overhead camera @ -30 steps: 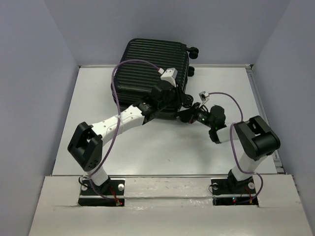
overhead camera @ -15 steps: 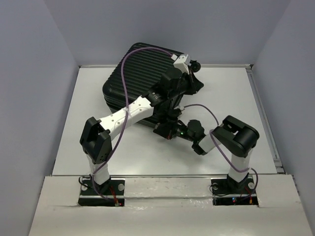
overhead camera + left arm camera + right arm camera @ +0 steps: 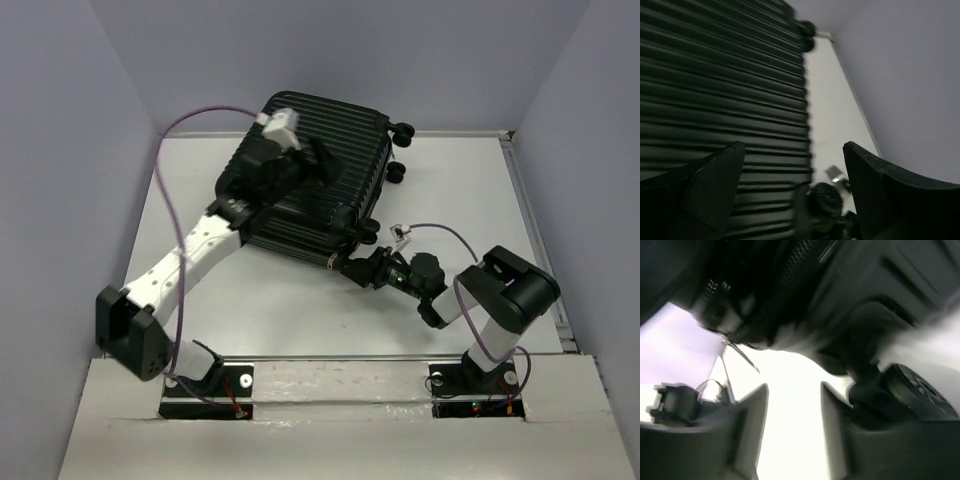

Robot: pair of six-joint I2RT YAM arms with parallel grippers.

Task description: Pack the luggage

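Lying flat on the white desk (image 3: 450, 190), the luggage (image 3: 350, 150) sits at the far centre. It's shut, ribbed shell up, turned at an angle w/ its caster wheels (image 3: 403, 133) along the right-hand edge.

Your L arm reaches diagonally from the near-left base and ends over the top shell. A purple cable (image 3: 190, 115) loops off it above the desk's left side. Your left tool (image 3: 792, 150) hangs over the ribs w/ its fingers (image 3: 715, 175) spread wide. Only the shell and a strip of desk show between them, so it has no hold on anything. Whether the fingertips touch the shell, can't tell from either view.

Your R arm is folded low at the near right, forearm running left toward the near-right corner of the luggage. Your right tool (image 3: 793, 390) sits just beside that corner, approx at the zipper (image 3: 790, 285) line. The wrist view is blurred, but you can see bright desk in the gap between the two fingers. So it's partly open and gripping nothing. A thin zip pull (image 3: 740, 352) dangles just ahead of the finger on the left of that view. One caster (image 3: 920, 390) shows close up on the right of it.
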